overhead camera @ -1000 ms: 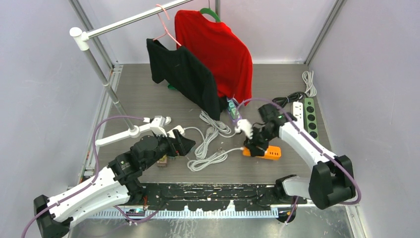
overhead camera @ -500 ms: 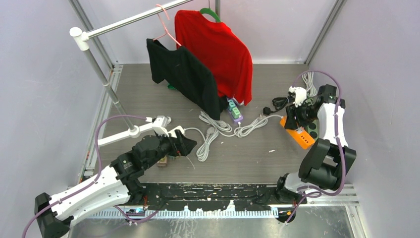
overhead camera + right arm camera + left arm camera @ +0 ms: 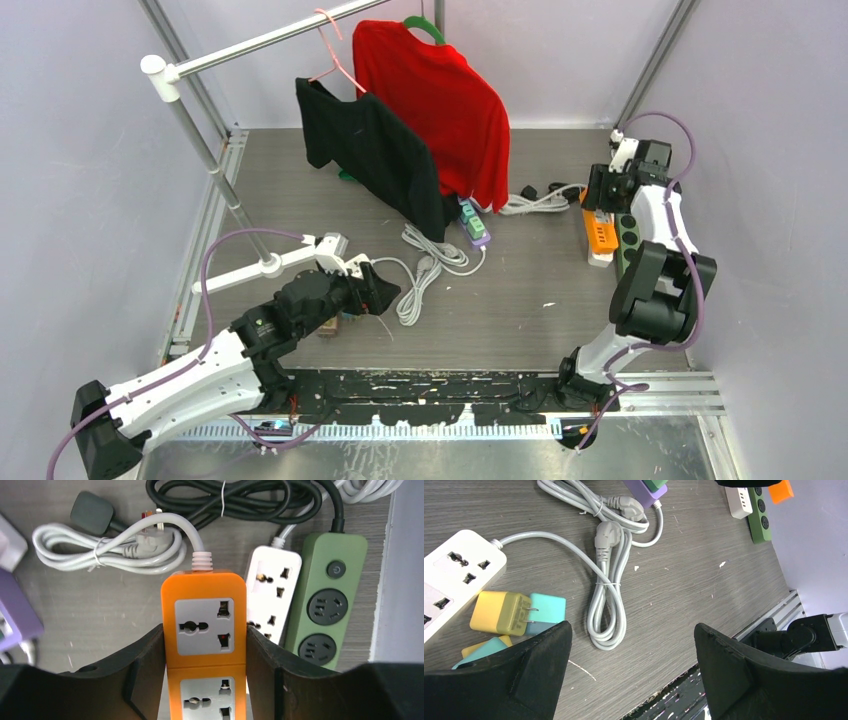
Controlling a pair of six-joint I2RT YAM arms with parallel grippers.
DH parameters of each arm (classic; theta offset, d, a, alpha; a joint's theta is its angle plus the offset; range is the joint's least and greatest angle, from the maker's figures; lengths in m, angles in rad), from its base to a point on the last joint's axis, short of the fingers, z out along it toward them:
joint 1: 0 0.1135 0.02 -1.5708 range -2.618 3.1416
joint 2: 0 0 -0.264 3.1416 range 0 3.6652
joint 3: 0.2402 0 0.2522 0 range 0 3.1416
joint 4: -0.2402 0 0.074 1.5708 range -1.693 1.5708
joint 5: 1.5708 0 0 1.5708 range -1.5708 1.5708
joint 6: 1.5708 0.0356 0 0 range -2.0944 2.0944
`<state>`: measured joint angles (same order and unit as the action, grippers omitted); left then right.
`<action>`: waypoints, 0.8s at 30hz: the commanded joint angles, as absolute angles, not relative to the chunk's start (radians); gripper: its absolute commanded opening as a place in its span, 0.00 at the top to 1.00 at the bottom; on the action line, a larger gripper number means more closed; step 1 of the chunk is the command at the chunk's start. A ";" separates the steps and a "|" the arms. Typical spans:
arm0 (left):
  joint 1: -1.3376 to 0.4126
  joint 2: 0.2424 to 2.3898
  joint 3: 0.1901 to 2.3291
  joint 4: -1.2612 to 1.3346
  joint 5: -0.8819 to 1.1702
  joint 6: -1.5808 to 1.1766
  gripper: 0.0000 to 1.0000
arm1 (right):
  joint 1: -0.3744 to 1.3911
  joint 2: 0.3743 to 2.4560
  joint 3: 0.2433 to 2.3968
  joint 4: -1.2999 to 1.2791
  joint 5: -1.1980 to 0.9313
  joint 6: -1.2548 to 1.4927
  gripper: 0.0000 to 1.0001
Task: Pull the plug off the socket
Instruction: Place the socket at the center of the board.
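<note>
My right gripper [image 3: 205, 631] is shut on an orange power strip [image 3: 204, 605], its fingers pressed against both long sides. The two sockets that show on the strip have no plug in them. The strip's own white plug [image 3: 150, 542] lies loose on its bundled cable behind it. From above, the right gripper [image 3: 606, 196] holds the orange strip [image 3: 598, 234] at the far right. My left gripper [image 3: 631, 627] is open over bare table, near a yellow plug block [image 3: 499, 612] whose prongs meet a teal block [image 3: 548, 609]. The left gripper [image 3: 378, 292] is near left.
A white strip [image 3: 272, 587] and a green strip [image 3: 325, 600] lie right of the orange one, with black cable [image 3: 235, 495] behind. Another white strip [image 3: 454, 575], coiled grey cable [image 3: 606, 615], a purple strip [image 3: 474, 226] and a clothes rack with a red shirt [image 3: 440, 90] fill the table.
My right arm has swung from mid-table to the far right corner, carrying the orange strip with its white cable trailing. The left arm has barely moved.
</note>
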<state>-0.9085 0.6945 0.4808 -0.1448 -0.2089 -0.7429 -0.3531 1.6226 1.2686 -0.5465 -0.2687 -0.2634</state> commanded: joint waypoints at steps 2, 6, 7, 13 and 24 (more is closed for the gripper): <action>-0.904 0.691 0.522 -0.082 -0.206 -0.735 0.10 | -0.336 1.657 1.363 -0.314 -0.161 0.055 0.99; -0.904 0.682 0.523 -0.097 -0.207 -0.745 0.10 | -0.325 1.694 1.379 -0.251 -0.107 0.160 0.94; -0.904 0.680 0.522 -0.099 -0.207 -0.748 0.10 | -0.322 1.709 1.387 -0.251 -0.103 0.177 0.93; -0.905 0.669 0.521 -0.108 -0.209 -0.763 0.10 | -0.272 1.846 1.426 -0.347 -0.086 0.209 0.89; -0.904 0.645 0.509 -0.124 -0.209 -0.793 0.10 | -0.261 1.905 1.426 -0.438 -0.051 0.107 0.50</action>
<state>-0.9085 0.6628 0.4824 -0.1535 -0.2085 -0.7788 -0.2607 1.9354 1.3876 -0.4141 -0.0696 0.1459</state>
